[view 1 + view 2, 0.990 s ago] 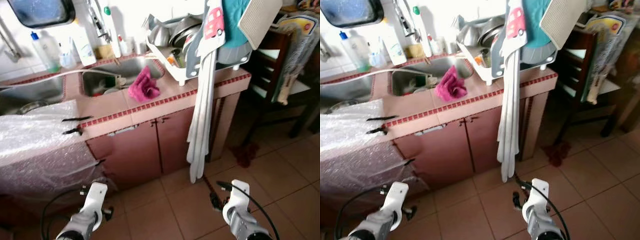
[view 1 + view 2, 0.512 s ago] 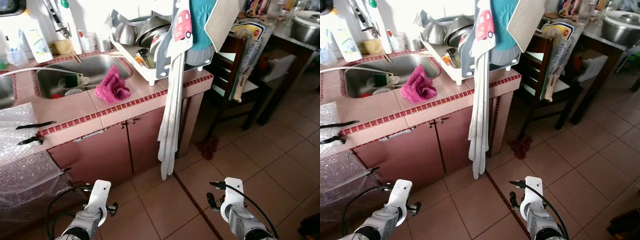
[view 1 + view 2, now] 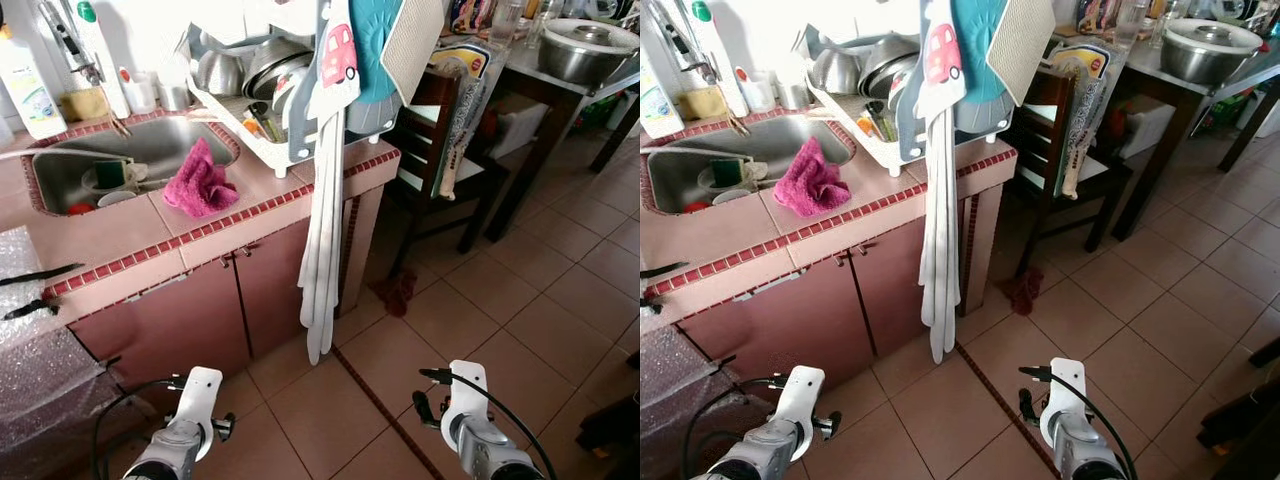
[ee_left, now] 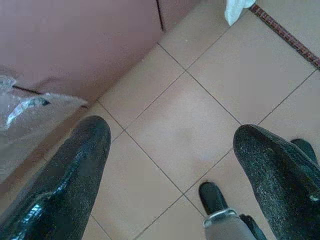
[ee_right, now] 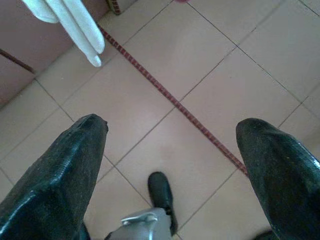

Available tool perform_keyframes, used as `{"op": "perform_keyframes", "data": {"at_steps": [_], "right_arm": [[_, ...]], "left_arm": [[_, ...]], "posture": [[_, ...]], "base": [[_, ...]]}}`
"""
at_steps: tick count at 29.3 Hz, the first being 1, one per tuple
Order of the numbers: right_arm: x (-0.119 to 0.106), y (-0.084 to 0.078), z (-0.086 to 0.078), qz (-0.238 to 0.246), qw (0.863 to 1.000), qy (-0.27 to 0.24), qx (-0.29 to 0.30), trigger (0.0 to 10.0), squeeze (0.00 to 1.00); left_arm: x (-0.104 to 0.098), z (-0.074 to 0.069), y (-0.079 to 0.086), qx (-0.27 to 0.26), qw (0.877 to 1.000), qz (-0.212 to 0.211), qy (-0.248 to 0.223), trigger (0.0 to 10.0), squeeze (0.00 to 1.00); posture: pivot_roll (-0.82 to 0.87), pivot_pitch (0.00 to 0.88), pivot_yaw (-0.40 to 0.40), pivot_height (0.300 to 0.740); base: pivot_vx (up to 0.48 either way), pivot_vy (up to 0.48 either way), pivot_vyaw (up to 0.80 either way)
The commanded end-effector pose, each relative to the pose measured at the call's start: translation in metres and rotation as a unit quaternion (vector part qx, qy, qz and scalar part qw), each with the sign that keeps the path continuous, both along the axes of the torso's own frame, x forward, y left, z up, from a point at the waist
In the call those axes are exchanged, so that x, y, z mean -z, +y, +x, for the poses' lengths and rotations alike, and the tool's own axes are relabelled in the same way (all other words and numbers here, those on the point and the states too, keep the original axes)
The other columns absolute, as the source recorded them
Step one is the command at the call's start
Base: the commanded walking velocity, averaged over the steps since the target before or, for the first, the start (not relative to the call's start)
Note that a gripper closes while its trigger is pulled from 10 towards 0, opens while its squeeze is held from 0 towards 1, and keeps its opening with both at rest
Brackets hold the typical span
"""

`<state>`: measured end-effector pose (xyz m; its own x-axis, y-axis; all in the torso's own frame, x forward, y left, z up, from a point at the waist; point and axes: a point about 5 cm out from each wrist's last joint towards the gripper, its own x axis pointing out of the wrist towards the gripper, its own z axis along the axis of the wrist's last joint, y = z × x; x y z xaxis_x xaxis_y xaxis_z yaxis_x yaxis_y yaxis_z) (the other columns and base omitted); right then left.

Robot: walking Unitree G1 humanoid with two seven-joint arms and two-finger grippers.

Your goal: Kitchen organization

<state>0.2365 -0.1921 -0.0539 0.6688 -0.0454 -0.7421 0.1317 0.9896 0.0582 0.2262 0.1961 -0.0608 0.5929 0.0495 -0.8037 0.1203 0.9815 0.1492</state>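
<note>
The pink-tiled kitchen counter (image 3: 230, 225) is lying ahead, a magenta cloth (image 3: 200, 185) sitting by its sink (image 3: 150, 145), while both grippers, left (image 4: 170, 165) and right (image 5: 170, 165), are hanging spread and empty over the floor tiles (image 3: 520, 320), leaving the step unsettled.

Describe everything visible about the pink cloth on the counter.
The pink cloth is a magenta rag, soft and fuzzy-looking like terry, bunched into a crumpled heap with one corner peaking upward. It lies on the pink tiled counter, against the front right corner of the steel sink, and back from the counter's red-trimmed edge. The white dish rack stands apart to its right. Nothing rests on it. Whether it is wet cannot be told.
</note>
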Motion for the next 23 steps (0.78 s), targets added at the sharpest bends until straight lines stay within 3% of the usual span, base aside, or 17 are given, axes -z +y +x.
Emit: {"op": "perform_keyframes", "data": {"at_steps": [1,13,23], "right_arm": [[0.001,-0.0017,-0.0016,0.001,1.0,0.006,0.006,10.0,0.0],[0.0008,0.0006,-0.0008,0.003,1.0,0.004,0.003,10.0,0.0],[0.0006,0.0005,-0.0006,0.003,1.0,0.003,-0.001,10.0,0.0]], "left_arm": [[-0.0002,0.0002,0.0005,-0.002,1.0,0.001,-0.002,10.0,0.0],[-0.0019,0.0023,0.0022,0.0,1.0,0.008,-0.008,10.0,0.0],[-0.0044,0.0061,0.0014,0.003,1.0,0.023,-0.021,10.0,0.0]], "posture": [[-0.07,0.0,0.005,0.74],[-0.06,0.0,0.005,0.74],[-0.06,0.0,-0.003,0.74]], "base": [[0.0,0.0,-0.76],[0.0,0.0,-0.74],[0.0,0.0,0.0]]}}
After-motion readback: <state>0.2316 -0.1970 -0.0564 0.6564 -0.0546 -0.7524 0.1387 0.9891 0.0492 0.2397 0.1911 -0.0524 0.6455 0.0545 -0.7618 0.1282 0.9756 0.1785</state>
